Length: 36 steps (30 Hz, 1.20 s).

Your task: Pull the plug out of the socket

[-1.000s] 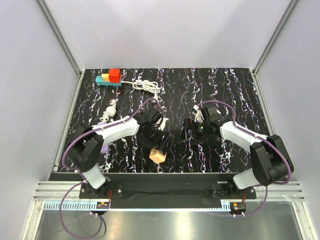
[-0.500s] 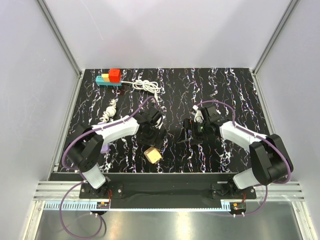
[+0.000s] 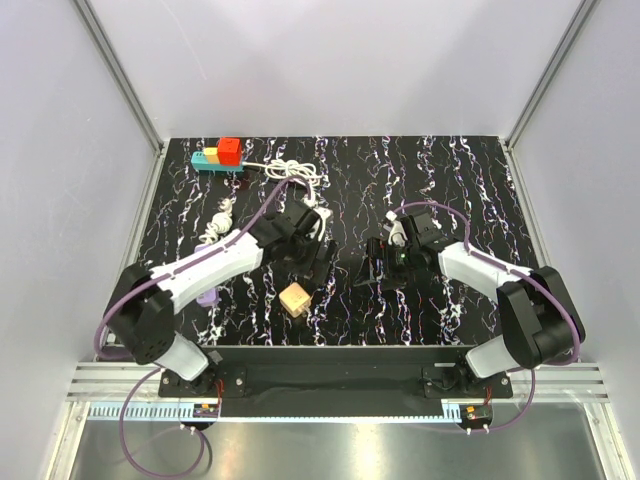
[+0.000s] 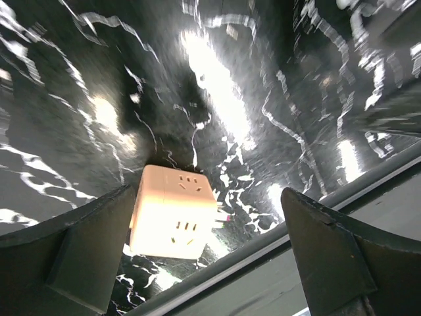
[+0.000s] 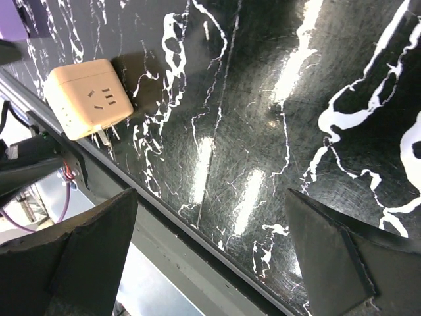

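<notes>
The teal socket strip (image 3: 201, 158) lies at the back left of the table, a red plug (image 3: 229, 150) and a small orange one (image 3: 211, 154) seated in it. Its white cord (image 3: 290, 172) coils to the right. A beige cube plug adapter (image 3: 295, 299) lies loose on the table near the front edge; the right wrist view shows its prongs (image 5: 104, 136). My left gripper (image 3: 305, 245) hangs open behind and above the cube (image 4: 172, 210), holding nothing. My right gripper (image 3: 385, 262) is open and low over bare table (image 5: 210, 197), with the cube (image 5: 89, 97) off to its left.
A small white coiled piece (image 3: 218, 222) lies behind the left arm's forearm, and a purple object (image 3: 207, 297) sits under that arm's elbow. The table's front rail (image 4: 276, 263) runs just past the cube. White walls close in the table on three sides.
My left gripper opened fully, let go of the beige cube and drew back toward the table's middle. The cube shifted a little left and now rests on the table. The right arm stayed put.
</notes>
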{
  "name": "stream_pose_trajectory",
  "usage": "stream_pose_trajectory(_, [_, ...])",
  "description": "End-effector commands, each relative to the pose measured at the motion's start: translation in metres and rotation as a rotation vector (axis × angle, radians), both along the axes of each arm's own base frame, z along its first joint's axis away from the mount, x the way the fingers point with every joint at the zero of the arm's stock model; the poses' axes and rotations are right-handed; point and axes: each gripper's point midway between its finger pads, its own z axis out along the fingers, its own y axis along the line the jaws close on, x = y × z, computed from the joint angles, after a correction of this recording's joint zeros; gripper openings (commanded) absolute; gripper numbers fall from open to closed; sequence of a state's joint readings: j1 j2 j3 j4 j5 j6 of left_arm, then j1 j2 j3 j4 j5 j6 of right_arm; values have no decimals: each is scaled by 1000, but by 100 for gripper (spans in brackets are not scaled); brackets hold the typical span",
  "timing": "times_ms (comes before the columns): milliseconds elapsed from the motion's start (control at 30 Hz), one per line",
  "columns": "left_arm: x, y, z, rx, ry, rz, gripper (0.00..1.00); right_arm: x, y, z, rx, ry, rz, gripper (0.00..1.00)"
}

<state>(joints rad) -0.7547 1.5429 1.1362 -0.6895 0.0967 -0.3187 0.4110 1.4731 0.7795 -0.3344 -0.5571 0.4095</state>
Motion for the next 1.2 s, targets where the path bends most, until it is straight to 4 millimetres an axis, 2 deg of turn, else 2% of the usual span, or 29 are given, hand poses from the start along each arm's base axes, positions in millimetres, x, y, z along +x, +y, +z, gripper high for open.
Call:
stream_pose_trajectory(0, [17, 4, 44, -23, -142, 43, 99, 14, -6, -5, -38, -24, -70, 100])
stream_pose_trajectory(67, [30, 27, 56, 53, -236, 124, 99, 16, -8, -6, -50, -17, -100, 100])
stream_pose_trajectory(167, [39, 62, 61, 111, -275, 208, 99, 17, -4, -1, -24, 0, -124, 100])
stream_pose_trajectory(200, [39, 76, 54, 130, -258, 227, 99, 17, 3, 6, 26, 0, -110, 100])
stream_pose_trajectory(233, [50, 103, 53, 135, -246, 312, 99, 16, 8, 10, 51, 0, -99, 100])
stream_pose_trajectory(300, [54, 130, 43, 118, -180, 394, 99, 12, 15, 20, 101, 1, -67, 100])
stream_pose_trajectory(333, [61, 156, 43, 113, -170, 481, 99, 10, 20, 26, 118, -9, -46, 100])
stream_pose_trajectory(400, [69, 174, 37, 92, -171, 542, 99, 4, 26, 42, 164, -34, 0, 100])
stream_pose_trajectory(467, [75, 203, 28, 157, -163, 639, 99, 1, 28, 53, 191, -52, 17, 100])
stream_pose_trajectory(600, [78, 230, 6, 300, -148, 698, 99, -7, 29, 79, 226, -85, 44, 100])
stream_pose_trajectory(633, [79, 234, -6, 333, -113, 703, 99, -10, 29, 85, 231, -86, 48, 100])
stream_pose_trajectory(767, [80, 250, -27, 351, -33, 721, 99, -25, 23, 107, 256, -132, 47, 99])
stream_pose_trajectory(933, [78, 274, -39, 364, -3, 736, 96, -31, 18, 109, 255, -165, 47, 100])
stream_pose_trajectory(1100, [81, 280, -54, 317, 47, 723, 92, -20, 20, 103, 232, -163, 41, 99])
stream_pose_trajectory(1167, [78, 286, -66, 337, 85, 718, 86, -14, 24, 104, 241, -169, 34, 99])
